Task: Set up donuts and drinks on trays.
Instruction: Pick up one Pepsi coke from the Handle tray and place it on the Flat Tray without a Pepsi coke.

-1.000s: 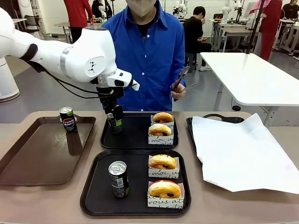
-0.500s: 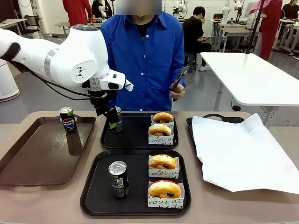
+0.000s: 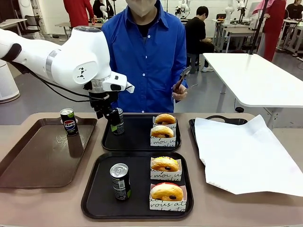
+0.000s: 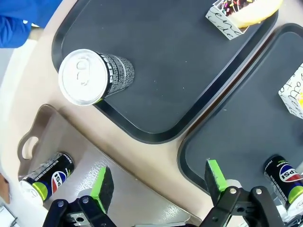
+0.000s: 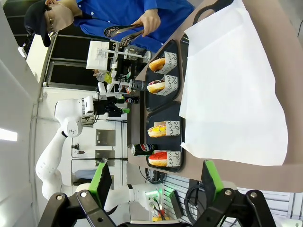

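Observation:
Two black trays lie mid-table. The far tray point(image 3: 137, 139) holds a drink can point(image 3: 118, 122) and two sleeved donuts point(image 3: 162, 131). On the near tray point(image 3: 94, 189) stand another can point(image 3: 120, 181) and two donuts point(image 3: 166, 191). My left gripper point(image 3: 109, 117) hangs open just left of and above the far can, apart from it. Its wrist view has the open left gripper point(image 4: 158, 182) over the tray edges, with that can point(image 4: 92, 78) seen from above. The right gripper point(image 5: 156, 178) is open, off to the side of the table.
A glossy brown tray point(image 3: 42, 156) at the left carries a third can point(image 3: 69, 121). A paper-lined tray point(image 3: 246, 151) fills the right side. The person stands behind the far tray, one hand holding tongs point(image 3: 182, 79).
My left gripper, which was around the can on the far tray, has moved slightly to the left. The can now stands free.

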